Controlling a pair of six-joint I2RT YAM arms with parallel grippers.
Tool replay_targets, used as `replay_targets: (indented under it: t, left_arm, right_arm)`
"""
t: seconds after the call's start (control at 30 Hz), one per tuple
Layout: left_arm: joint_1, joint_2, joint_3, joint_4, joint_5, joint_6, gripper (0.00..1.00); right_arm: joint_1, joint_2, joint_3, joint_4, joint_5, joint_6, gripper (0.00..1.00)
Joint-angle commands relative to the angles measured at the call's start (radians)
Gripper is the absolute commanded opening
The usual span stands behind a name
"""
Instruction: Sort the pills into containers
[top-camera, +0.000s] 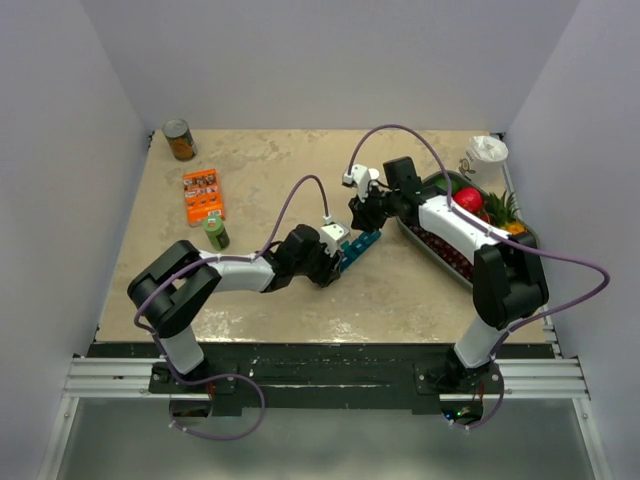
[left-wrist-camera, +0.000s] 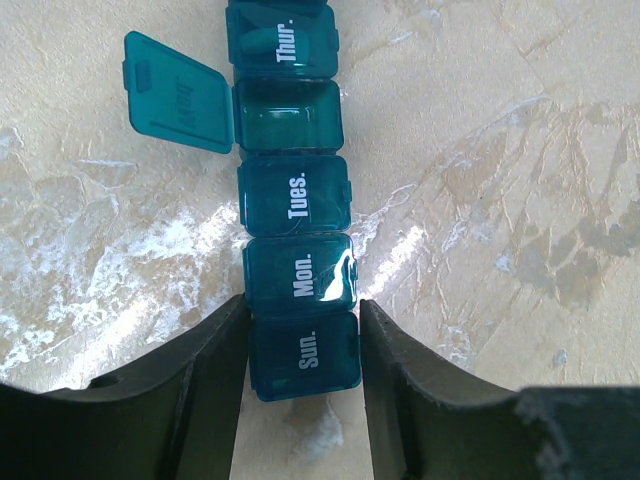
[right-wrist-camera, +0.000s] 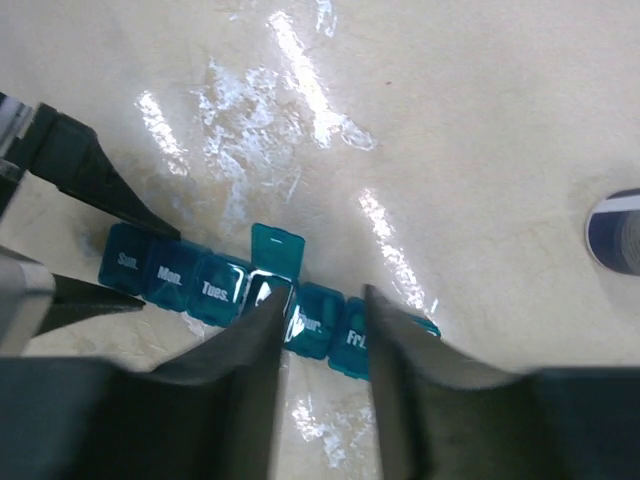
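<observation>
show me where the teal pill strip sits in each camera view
top external: the teal pill strip lies just right of the picture's centre.
left wrist: it runs up the middle, its Sun. end between the left fingers.
right wrist: it lies across the lower left, partly behind the right fingers.
shared landmark: the open lid just past Tues., clear in both wrist views.

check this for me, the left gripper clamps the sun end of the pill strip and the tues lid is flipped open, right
Not quite. The open lid belongs to the slot between the Tues. compartment and the Thur. compartment; the Tues. lid is shut. The left wrist view shows it. The left gripper does clamp the Sun. end of the pill strip.
</observation>
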Motion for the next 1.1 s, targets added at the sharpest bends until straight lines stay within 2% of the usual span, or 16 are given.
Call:
replay_targets:
  t: [0.0,0.07,0.13,0.53,0.73,0.93,1.07]
  left_arm:
    - [0.022,0.024,0.007,-0.076,0.006,0.021,0.26]
    - [0.025,0.024,0.010,-0.079,0.012,0.021,0.26]
    - [0.027,0.025,0.013,-0.083,0.017,0.024,0.26]
    - [0.039,0.038,0.013,-0.088,0.030,0.021,0.26]
    - [0.045,0.044,0.016,-0.090,0.037,0.021,0.26]
    - [0.052,0.045,0.021,-0.096,0.038,0.023,0.26]
    - [0.052,0.045,0.025,-0.099,0.037,0.021,0.26]
  right_arm:
    - [-0.029,-0.008,0.006,-0.035,0.016,-0.038,0.26]
    - [-0.036,0.005,0.007,-0.042,0.029,-0.039,0.05]
    - [-0.036,0.018,0.006,-0.044,0.046,-0.039,0.01]
    - [-0.034,0.242,0.068,-0.151,0.207,-0.046,0.00]
    - [-0.043,0.179,0.084,-0.165,0.138,-0.052,0.00]
    - [-0.072,0.042,0.059,-0.173,0.049,-0.085,0.00]
    - [-0.079,0.025,0.041,-0.170,0.033,-0.090,0.00]
